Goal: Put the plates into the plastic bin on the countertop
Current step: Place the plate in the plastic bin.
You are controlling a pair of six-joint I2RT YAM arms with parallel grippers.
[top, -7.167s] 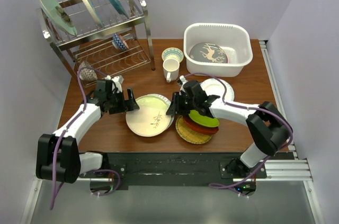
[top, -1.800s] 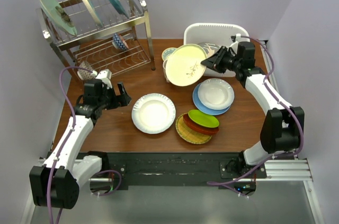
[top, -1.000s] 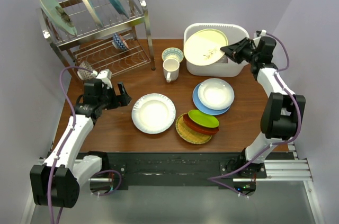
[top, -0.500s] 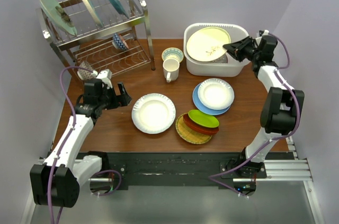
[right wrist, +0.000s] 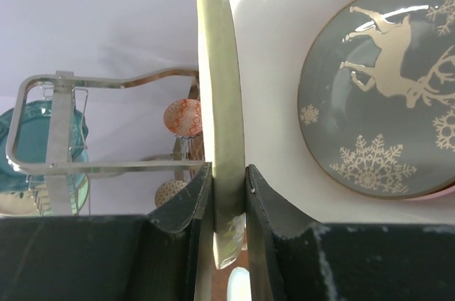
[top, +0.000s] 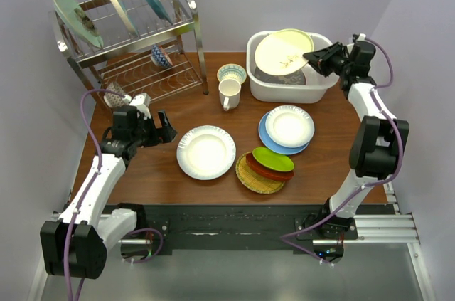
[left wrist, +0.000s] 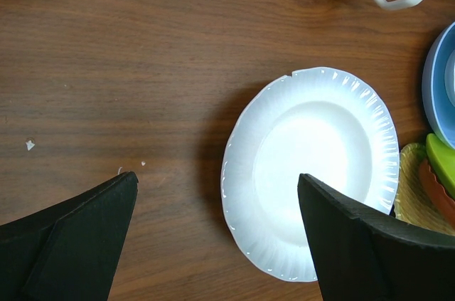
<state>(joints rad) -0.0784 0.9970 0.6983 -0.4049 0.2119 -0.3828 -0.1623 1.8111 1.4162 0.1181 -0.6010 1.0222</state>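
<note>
Two arms were observed in the top external view. The right claw [top: 313, 58] was clenched on the rim of the cream plate with twig [top: 282, 53]. This plate was held tilted over the plastic bin [top: 293, 92], which stood at the far right of the surface [top: 142, 173]. Whether the plate's lower edge touched the bin could not be told. One dark plate with deer [top: 283, 77] lay flat inside the bin, partly hidden by the held plate. The left claw [top: 166, 129] was released and held nothing, just left of a white plate [top: 206, 151] lying flat mid-surface. To the right, a smaller white plate [top: 290, 124] rested on a blue-rimmed plate [top: 266, 141]. Nearer the arms, a lime green plate [top: 273, 159] topped a red-orange plate [top: 264, 170] and a yellow woven plate [top: 250, 178]. A mug [top: 229, 93] and a small bowl [top: 232, 73] stood between the bin and a wire dish rack [top: 135, 66].

In the left wrist view, both fingers [left wrist: 71, 244] stood wide apart, with bare wood and the left half of the white plate showing between them.

In the right wrist view, the cream plate appeared edge-on, pinched between the two dark fingers. The deer plate lay flat on the bin floor to its right. Part of the rack showed behind, to the left.
</note>
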